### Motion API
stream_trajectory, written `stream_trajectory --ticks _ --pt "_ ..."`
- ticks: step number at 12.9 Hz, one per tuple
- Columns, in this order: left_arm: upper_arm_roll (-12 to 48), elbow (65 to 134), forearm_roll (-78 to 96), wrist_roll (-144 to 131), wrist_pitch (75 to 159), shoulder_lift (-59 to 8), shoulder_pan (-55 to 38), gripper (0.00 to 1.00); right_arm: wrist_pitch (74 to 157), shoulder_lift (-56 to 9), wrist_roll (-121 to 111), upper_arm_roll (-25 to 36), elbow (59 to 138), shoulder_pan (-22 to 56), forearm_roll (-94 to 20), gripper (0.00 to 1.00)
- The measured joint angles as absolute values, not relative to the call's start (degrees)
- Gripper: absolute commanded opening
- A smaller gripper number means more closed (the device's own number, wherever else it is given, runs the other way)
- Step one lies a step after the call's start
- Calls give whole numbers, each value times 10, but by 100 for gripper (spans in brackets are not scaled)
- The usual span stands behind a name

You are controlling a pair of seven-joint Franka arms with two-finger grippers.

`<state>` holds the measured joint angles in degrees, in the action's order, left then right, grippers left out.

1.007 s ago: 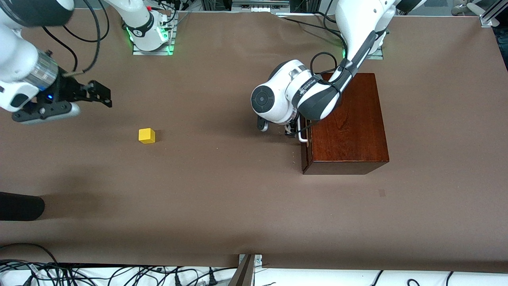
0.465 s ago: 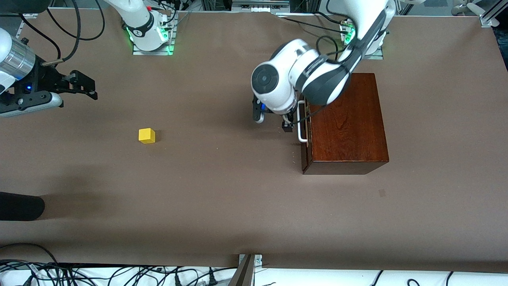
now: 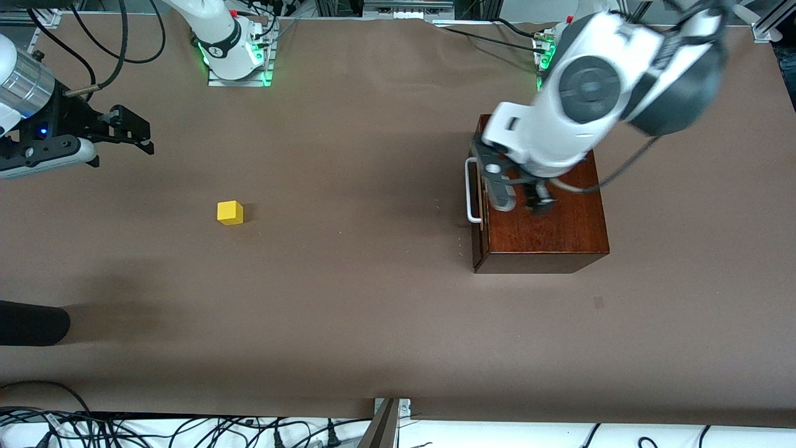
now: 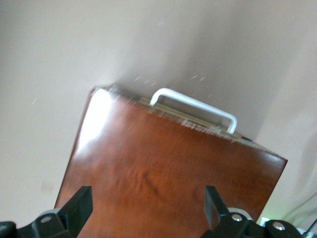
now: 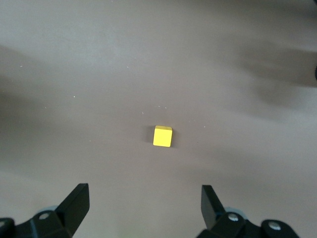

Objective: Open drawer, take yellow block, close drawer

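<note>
The dark reddish-brown wooden box [image 3: 547, 230] stands toward the left arm's end of the table. Its drawer [image 3: 477, 244] is pushed in, with the white bar handle [image 3: 471, 190] free. My left gripper [image 3: 521, 202] is open and empty, up over the box's top. The left wrist view shows the box top [image 4: 163, 178] and the handle [image 4: 195, 104] past the left gripper [image 4: 148, 208]. The yellow block [image 3: 230, 213] sits on the bare table toward the right arm's end. My right gripper [image 3: 142, 132] is open and empty, up over the table. The block [image 5: 163, 136] lies ahead of the right gripper [image 5: 145, 206], apart from it.
A brown mat [image 3: 348, 298] covers the table. A dark rounded object [image 3: 31, 323] lies at the table's edge at the right arm's end, nearer the front camera than the block. Cables run along the near edge.
My left gripper has left the handle, risen and swung over the box's top. My right gripper has risen a little. The drawer stays shut and the block has not moved.
</note>
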<state>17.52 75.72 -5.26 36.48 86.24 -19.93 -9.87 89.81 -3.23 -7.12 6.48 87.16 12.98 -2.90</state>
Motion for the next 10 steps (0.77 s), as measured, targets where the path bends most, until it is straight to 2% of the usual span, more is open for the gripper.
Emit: stream_trajectory --ticks 5,7,10 --pt "173 721 -52 294 787 -164 -1 100 900 -33 -67 70 868 129 -29 100" --pt "167 711 -52 285 796 -164 36 100 900 -34 -67 69 868 130 -29 100" --pt "109 725 -39 175 845 -144 26 100 900 -34 -66 72 868 129 -29 100"
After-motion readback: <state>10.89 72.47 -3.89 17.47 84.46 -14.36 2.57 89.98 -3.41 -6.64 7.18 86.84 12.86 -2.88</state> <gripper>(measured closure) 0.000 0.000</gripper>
